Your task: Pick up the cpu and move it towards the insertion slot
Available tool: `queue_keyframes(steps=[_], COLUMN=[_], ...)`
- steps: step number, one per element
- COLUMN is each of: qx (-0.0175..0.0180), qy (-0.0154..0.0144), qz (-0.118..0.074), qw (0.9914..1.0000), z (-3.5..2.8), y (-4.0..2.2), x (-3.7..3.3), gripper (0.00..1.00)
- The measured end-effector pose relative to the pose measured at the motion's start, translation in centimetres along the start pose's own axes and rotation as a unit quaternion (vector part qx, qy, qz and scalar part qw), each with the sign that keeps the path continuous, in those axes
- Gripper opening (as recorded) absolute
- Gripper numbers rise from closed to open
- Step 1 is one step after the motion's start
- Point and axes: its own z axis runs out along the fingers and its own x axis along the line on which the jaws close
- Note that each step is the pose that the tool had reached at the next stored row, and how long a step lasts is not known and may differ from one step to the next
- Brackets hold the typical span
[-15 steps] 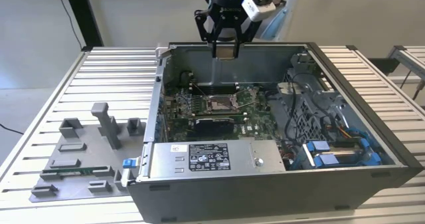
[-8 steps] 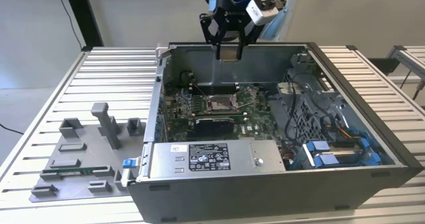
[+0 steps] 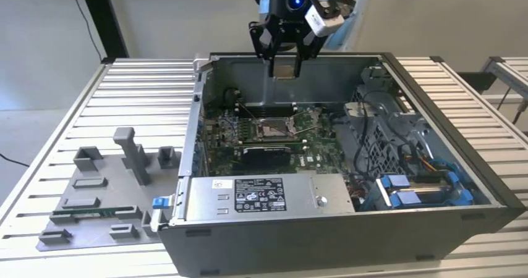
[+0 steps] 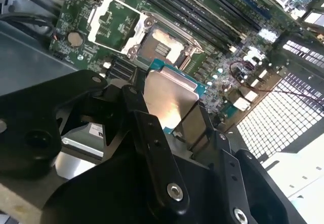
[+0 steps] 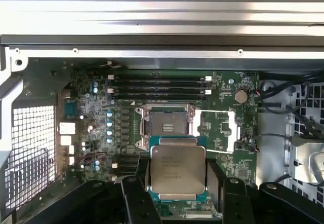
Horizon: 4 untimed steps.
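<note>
Your black two-finger gripper (image 5: 177, 193) pinches the flat square silver-topped cpu (image 5: 177, 169) by two opposite edges; the chip hangs clear, high over the open grey computer case (image 3: 429, 86). Pick-up looks done; the carry toward the silver-framed insertion slot (image 5: 167, 125) is in hand. The socket sits below and just ahead of the fingers, frame open. Judgement: closing in calls for squaring chip edges to the frame.

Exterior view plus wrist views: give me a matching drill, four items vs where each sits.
1. cpu
2. insertion slot
3. memory stick
4. hand

A. on the grey fixture outside the case
B. held between the hand's fingers
C. on the green board inside the case
D. raised over the open case

Pairs: 1-B, 2-C, 3-A, 4-D
</note>
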Motion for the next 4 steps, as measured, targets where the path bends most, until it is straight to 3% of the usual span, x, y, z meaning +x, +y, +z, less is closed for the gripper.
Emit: queue_keyframes(steps=[4], qx=[0.0], qy=[0.0], qz=[0.0], qw=[1.0], z=[0.08], y=[0.0], x=[0.0], gripper=[0.0])
